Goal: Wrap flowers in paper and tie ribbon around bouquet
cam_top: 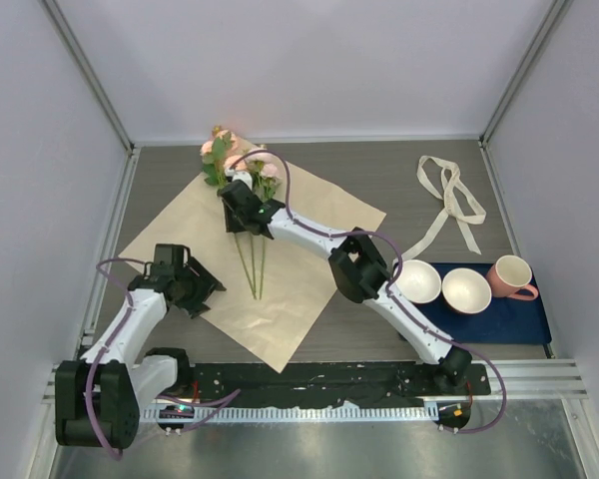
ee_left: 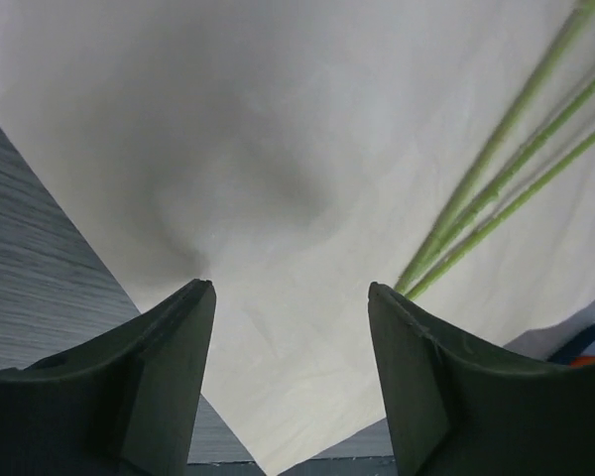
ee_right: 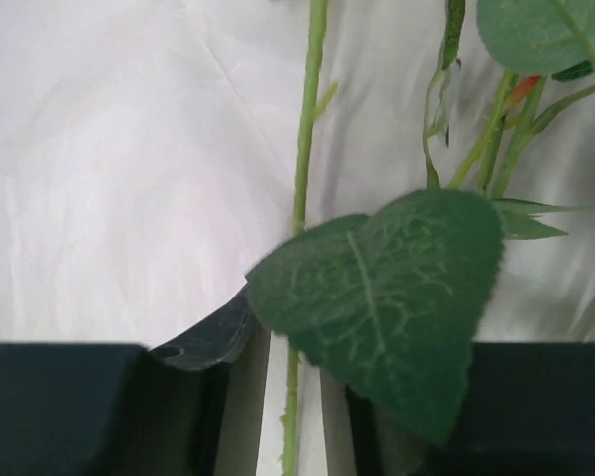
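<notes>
We look down on a grey worktop (cam_top: 379, 175) walled in white. The paper (cam_top: 299, 289) lies tan face up across its left and middle, and the flowers (cam_top: 220, 150) rest on it, blooms at the paper's far corner. Our right gripper (ee_right: 293, 357) stands slightly parted astride one stem (ee_right: 307, 149), not pinching it. Our left gripper (ee_left: 290, 297) gapes wide and empty over the paper's near left edge. The ribbon (cam_top: 449, 185) lies at the far right.

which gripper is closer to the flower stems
Right. The right gripper straddles one of the flower stems; the left gripper hovers over the left edge of the paper, apart from them.
</notes>
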You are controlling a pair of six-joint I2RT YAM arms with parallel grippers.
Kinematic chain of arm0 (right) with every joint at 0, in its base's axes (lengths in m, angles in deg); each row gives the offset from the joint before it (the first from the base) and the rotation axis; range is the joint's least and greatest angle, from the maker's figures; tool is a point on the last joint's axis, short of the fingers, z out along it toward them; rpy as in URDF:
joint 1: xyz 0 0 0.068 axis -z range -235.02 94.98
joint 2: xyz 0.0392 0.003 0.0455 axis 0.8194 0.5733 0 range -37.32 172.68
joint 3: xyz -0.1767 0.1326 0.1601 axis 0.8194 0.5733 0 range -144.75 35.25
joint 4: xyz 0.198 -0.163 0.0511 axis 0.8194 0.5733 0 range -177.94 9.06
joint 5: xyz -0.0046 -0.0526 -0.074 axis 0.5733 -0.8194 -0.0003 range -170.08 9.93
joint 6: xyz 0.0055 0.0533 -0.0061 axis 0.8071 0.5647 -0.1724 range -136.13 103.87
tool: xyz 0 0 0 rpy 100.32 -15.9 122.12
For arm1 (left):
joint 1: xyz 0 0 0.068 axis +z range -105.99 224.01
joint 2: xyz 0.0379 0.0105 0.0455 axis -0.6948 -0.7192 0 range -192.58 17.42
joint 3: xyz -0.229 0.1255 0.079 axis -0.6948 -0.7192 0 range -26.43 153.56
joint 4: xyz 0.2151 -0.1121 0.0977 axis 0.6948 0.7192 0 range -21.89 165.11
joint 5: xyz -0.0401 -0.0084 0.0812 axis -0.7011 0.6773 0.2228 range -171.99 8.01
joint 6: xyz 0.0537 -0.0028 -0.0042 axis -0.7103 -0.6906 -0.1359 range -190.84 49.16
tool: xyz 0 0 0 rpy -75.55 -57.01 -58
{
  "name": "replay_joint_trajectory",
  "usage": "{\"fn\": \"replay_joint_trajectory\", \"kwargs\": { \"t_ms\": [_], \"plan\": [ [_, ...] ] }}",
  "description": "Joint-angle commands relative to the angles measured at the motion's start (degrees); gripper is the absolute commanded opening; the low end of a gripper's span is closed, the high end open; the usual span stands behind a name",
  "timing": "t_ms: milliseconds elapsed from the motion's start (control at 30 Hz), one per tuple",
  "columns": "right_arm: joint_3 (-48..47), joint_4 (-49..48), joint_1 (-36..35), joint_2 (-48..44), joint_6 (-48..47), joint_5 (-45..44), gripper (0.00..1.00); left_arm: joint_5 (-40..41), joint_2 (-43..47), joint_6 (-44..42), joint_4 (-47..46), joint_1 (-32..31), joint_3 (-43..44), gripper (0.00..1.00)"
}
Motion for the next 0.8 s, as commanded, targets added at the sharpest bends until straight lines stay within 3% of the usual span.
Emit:
{"fn": "replay_joint_trajectory", "kwargs": {
  "t_ms": [0, 133, 233, 333, 367, 433, 467, 567, 767],
  "plan": [
    [-7.92, 5.46, 0.2, -0.72, -1.52, 0.33, 0.44, -4.74, 4.17, -2.6, 0.01, -0.02, 3.23, 0.71],
    [-9.88, 10.93, 1.17, -7.02, -2.13, 1.21, 0.66, -7.2, 7.95, -4.0, 0.71, -0.02, 6.3, 0.76],
    [-3.65, 14.1, 3.09, -17.39, -4.76, 2.78, 0.78, -12.54, 8.66, -4.88, -0.16, -0.02, 9.29, 0.76],
    [12.67, 14.11, 3.72, -30.74, -9.76, 6.74, 0.81, -17.48, 6.38, -6.02, -0.26, -0.02, 12.46, 0.75],
    [24.46, 13.32, 3.11, -34.87, -13.79, 7.09, 0.81, -19.58, 5.68, -6.38, -0.26, -0.02, 13.68, 0.75],
    [38.05, 7.8, 0.74, -46.64, -17.41, 7.62, 0.81, -21.09, 4.54, -7.52, 0.01, -0.02, 14.66, 0.75],
    [51.34, 4.99, -3.1, -50.43, -21.26, 7.45, 0.81, -21.79, 4.53, -7.7, -0.08, -0.02, 15.36, 0.75],
    [70.38, -4.94, -13.72, -62.04, -26.9, 2.63, 0.84, -22.33, 4.62, -8.4, 0.1, -0.02, 15.98, 0.76],
    [87.49, -18.31, -25.19, -71.29, -28.94, 0.07, 0.85, -23.91, 5.05, -8.49, -1.21, -0.11, 13.44, 0.76]
  ]
}}
